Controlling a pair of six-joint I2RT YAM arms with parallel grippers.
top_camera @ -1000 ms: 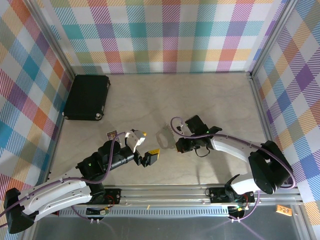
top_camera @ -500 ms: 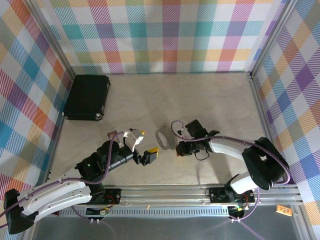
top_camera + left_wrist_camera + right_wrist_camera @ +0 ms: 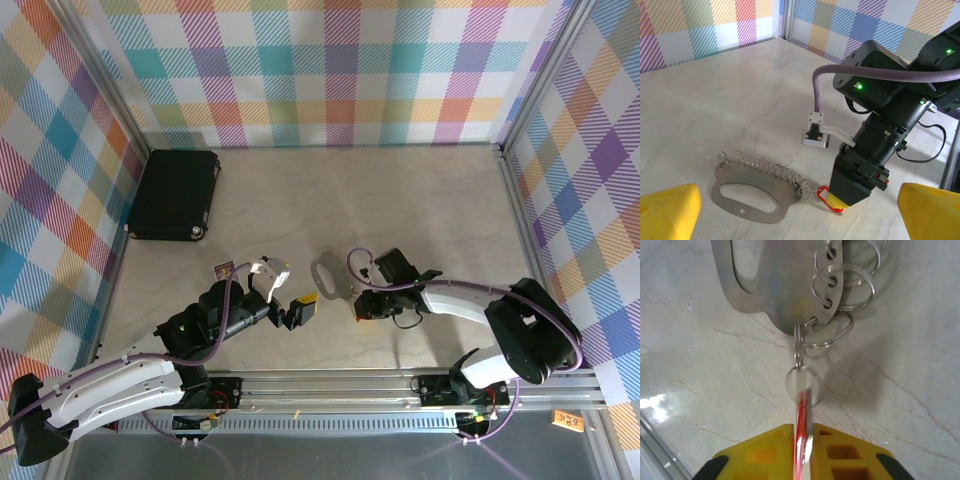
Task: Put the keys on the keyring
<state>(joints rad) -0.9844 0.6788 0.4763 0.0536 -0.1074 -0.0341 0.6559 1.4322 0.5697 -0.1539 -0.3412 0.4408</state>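
One small red key [image 3: 801, 425], its head bright plastic, stood on edge between the yellow pads [image 3: 760, 455] of the right claw [image 3: 804, 440]. That claw seemed closed on it, though the pads hid how firmly. A thin split ring ran from the top of the key up to a hole at the narrow end of the silver-grey flat metal keyring [image 3: 775, 285].

The keyring [image 3: 752, 192] lay flat on the pale marbled desk [image 3: 400, 200]. It had an oval cut-out in its plate and a row of wire rings along its far edge. The right claw [image 3: 840, 202] pointed steeply down, with the red key [image 3: 824, 193] at its tip, just beside the plate's end.

The left claw [image 3: 800, 215] was spread wide and held nothing, its yellow fingertips [image 3: 670, 212] well above the desk. From above, the left claw [image 3: 290, 292] and the right claw [image 3: 358, 305] faced each other across the keyring [image 3: 328, 275] near the front rail. A black rectangular case [image 3: 175, 193] lay well apart at the far left, beside the checked wall.
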